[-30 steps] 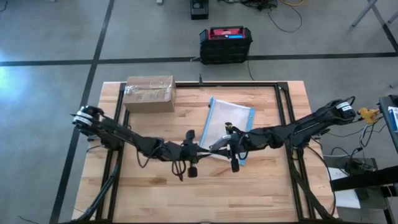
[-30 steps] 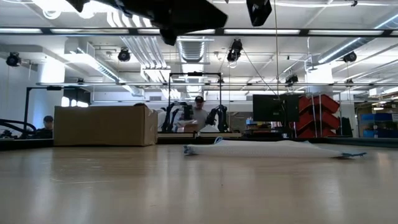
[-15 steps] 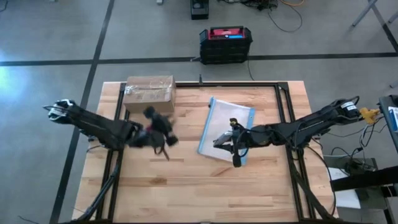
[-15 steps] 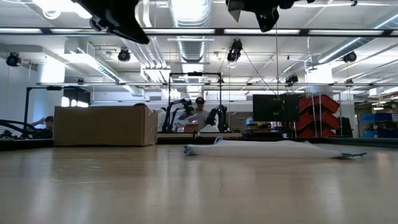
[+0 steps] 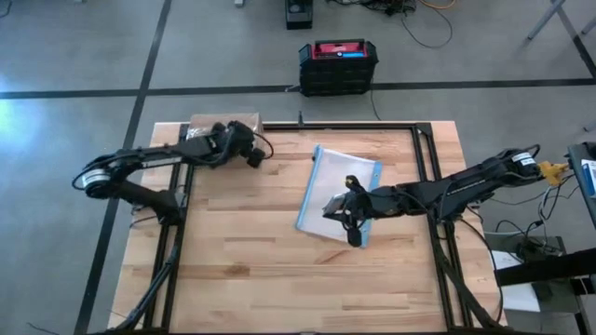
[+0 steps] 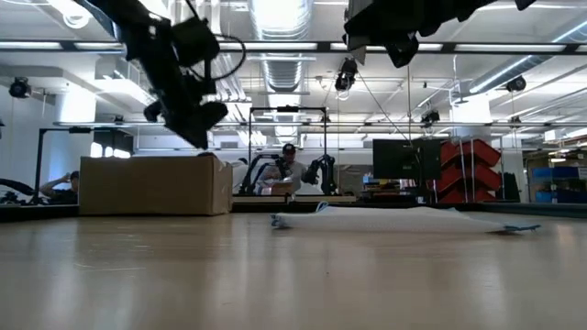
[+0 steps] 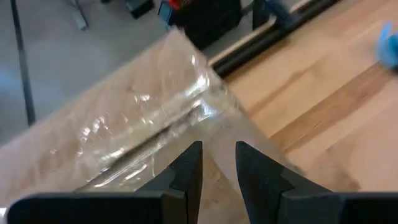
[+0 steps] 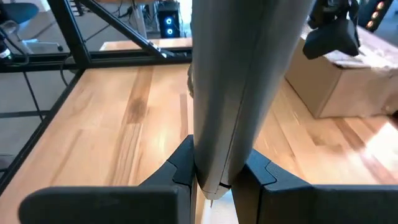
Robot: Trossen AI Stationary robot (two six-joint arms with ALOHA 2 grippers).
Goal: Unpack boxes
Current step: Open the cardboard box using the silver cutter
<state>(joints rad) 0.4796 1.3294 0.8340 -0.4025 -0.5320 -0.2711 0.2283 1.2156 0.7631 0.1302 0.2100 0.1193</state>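
A brown cardboard box (image 5: 223, 121) with shiny clear tape on top (image 7: 143, 124) rests on its bottom at the table's far left; it also shows in the low view (image 6: 151, 185). My left gripper (image 5: 252, 155) hovers just above the box's right end (image 6: 200, 128). Its fingers (image 7: 217, 148) stand a narrow gap apart with nothing between them. My right gripper (image 5: 352, 216) is at mid-table, over the near edge of a clear pouch, shut on a grey rod-like tool (image 8: 249, 74). My right gripper pinches the grey tool between its two fingers, close to the tool's small pointed end (image 8: 212, 180). The fingers come from the table's right, nearly level, and lie across the tool. The tool's long body rises out of the wrist view, clear of table and pouch.
A flat clear pouch with a blue edge (image 5: 340, 186) lies on the table right of centre (image 6: 404, 218). A black-and-red case (image 5: 338, 63) stands on the floor beyond the far edge. Bare wood spans the near half of the table (image 5: 279, 279).
My left gripper has swung from the table's middle, close beside my right gripper, toward the far left edge. It has turned as it went and now stands over the box. My right gripper has kept its place with the grey tool, tipping slightly.
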